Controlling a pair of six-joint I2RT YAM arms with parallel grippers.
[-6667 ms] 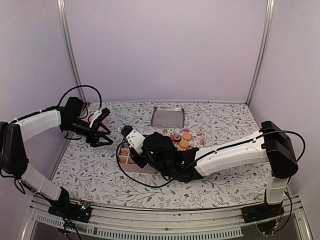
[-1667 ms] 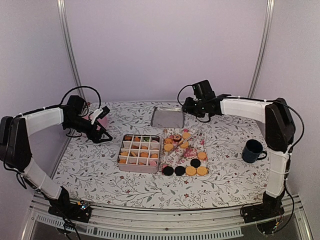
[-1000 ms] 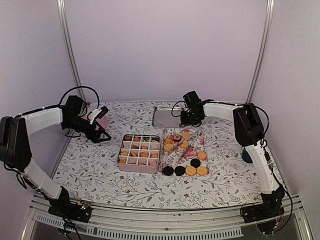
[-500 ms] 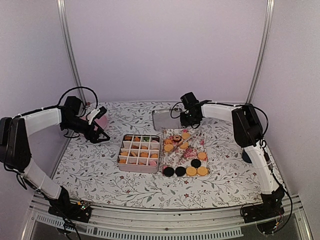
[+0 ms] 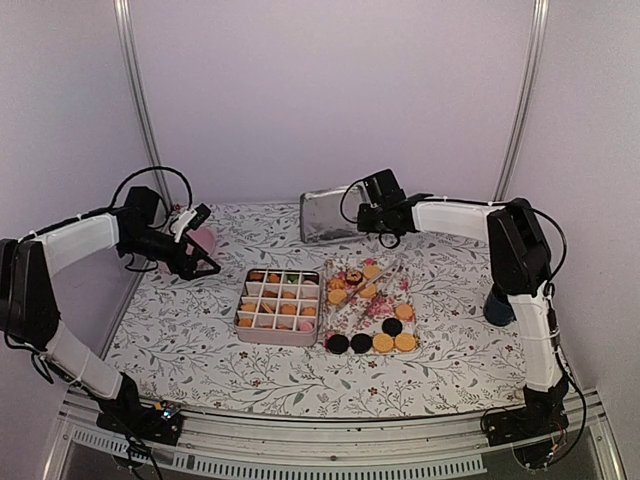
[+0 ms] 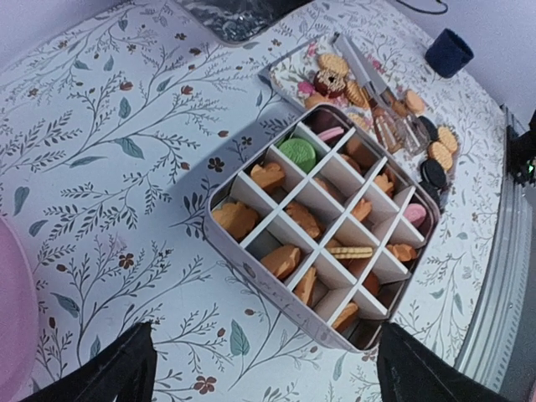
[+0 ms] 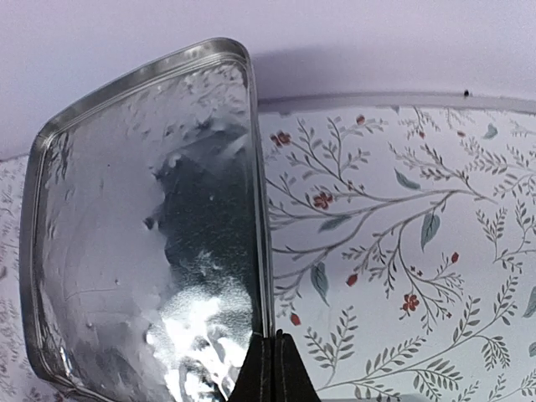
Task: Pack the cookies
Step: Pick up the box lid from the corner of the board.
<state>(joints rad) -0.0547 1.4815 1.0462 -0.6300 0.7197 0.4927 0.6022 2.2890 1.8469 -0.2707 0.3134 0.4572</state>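
Right gripper [image 7: 268,368] is pinched tight on the lid [image 7: 142,234], tilted up behind the box [image 5: 276,337]. Cookies [image 6: 285,260] fill the box; more lie just right of it. Left gripper [image 6: 264,377] gapes wide, left of the box. Looks like the closing step: carry the lid over and square it on.

Soft, even, violet-tinted light fills the enclosure in the overhead view, leaving only faint shadows on the worktop [image 5: 200,340]. The near edge bows with lens distortion, and the cookies [image 5: 381,342] show as small coloured dots. In the right wrist view, white glare and a dark reflection mottle the metal lid [image 7: 126,209], while the right gripper [image 7: 270,347] is a black silhouette. The left wrist view is crisp; dividers of the tin [image 6: 251,272] shade its compartments.
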